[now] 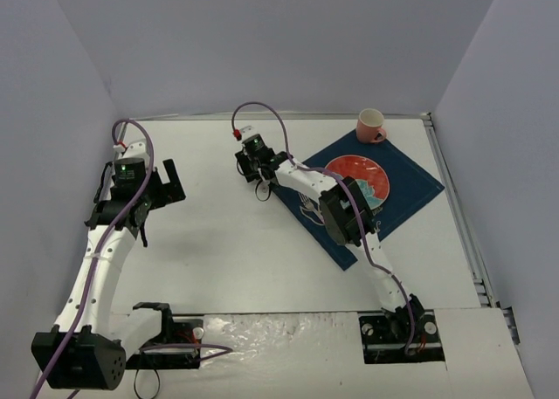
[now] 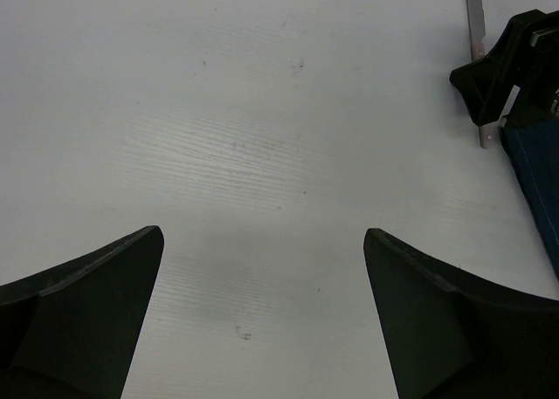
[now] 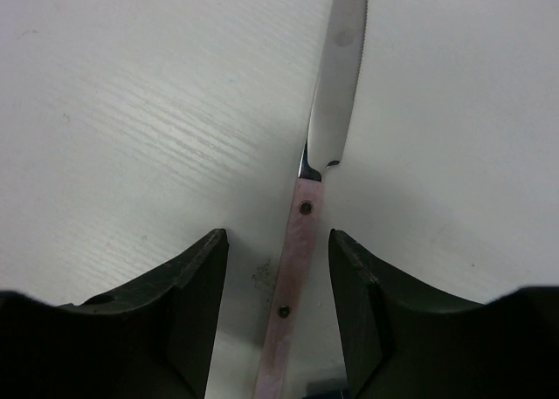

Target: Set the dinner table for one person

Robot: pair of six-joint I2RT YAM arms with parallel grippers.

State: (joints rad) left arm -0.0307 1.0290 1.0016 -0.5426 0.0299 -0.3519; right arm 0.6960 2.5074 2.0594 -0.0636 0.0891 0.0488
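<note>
A knife with a pale pink riveted handle (image 3: pixel 295 251) and a steel blade (image 3: pixel 341 76) lies flat on the white dinner table (image 1: pixel 210 242). My right gripper (image 3: pixel 278 242) straddles the handle, open, with a narrow gap on each side between its fingers (image 3: pixel 196 294) and the handle. In the top view the right gripper (image 1: pixel 253 174) is just off the left corner of the navy cloth (image 1: pixel 410 185). The left wrist view shows the knife (image 2: pixel 476 58) at the top right. My left gripper (image 2: pixel 262 242) hangs wide open over bare table, holding nothing, at the left (image 1: pixel 166 185).
A red patterned plate (image 1: pixel 354 172) rests on the navy cloth, partly hidden by my right arm. A pink mug (image 1: pixel 371 126) stands at the cloth's far corner. Grey walls close in the table on three sides, and a metal rim (image 1: pixel 454 198) runs along its right edge.
</note>
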